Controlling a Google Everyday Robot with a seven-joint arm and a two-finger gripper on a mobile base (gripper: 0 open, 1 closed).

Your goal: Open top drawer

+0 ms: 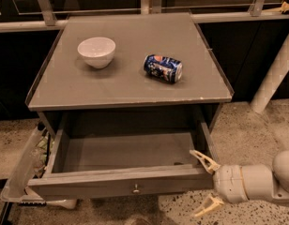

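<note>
The top drawer [118,185] of the grey cabinet stands pulled far out toward me, showing its shallow empty grey box [128,151]. Its flat front carries a small round metal knob [136,189] at centre. My gripper [205,183] is at the drawer's right front corner, just right of the front panel. It is open: one cream finger [203,160] rests by the top of the corner and the other hangs below, near the floor. It holds nothing.
On the cabinet top [130,86] stand a white bowl [96,51] at the left and a blue soda can [163,68] lying on its side at the right. A white post [275,69] rises at the right. A bin with clutter [29,163] sits left of the drawer.
</note>
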